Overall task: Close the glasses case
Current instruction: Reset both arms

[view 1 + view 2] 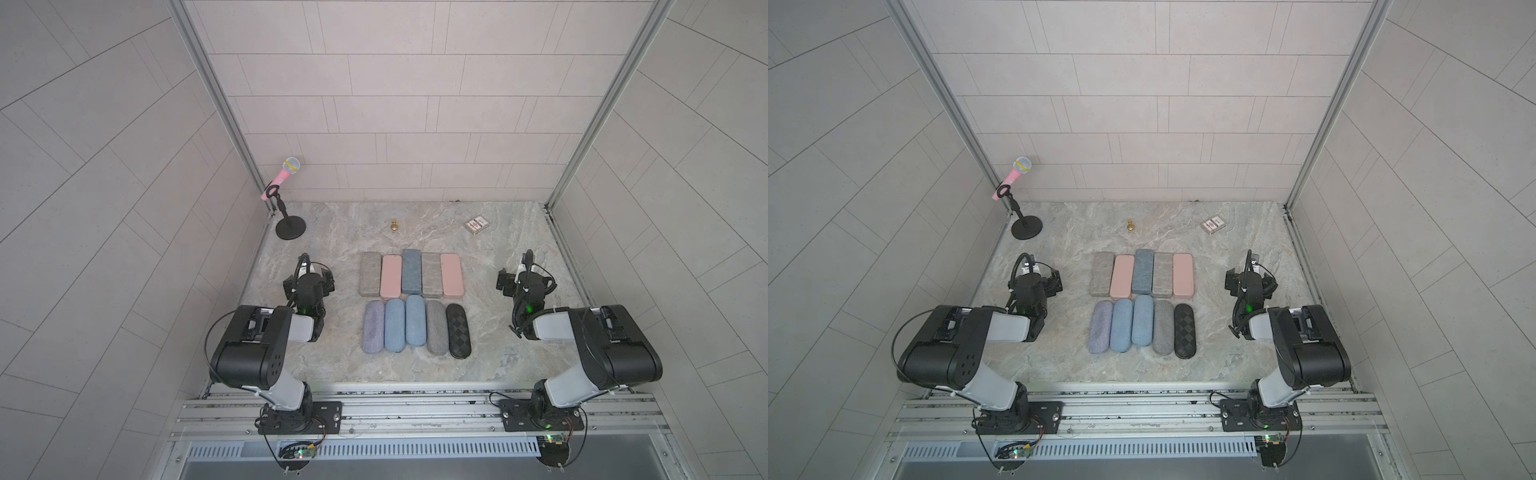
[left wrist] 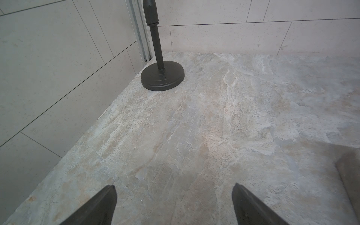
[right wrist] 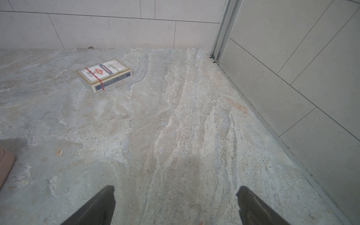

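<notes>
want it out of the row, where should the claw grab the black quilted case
Probably mid-length across its narrow width, from above with the right claw: the black quilted case lies flat at the near row's right end, its outer long side free.

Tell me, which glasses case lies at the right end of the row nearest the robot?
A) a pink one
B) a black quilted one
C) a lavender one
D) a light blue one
B: in both top views the black quilted case closes the near row's right end, just beside a grey case.
</notes>
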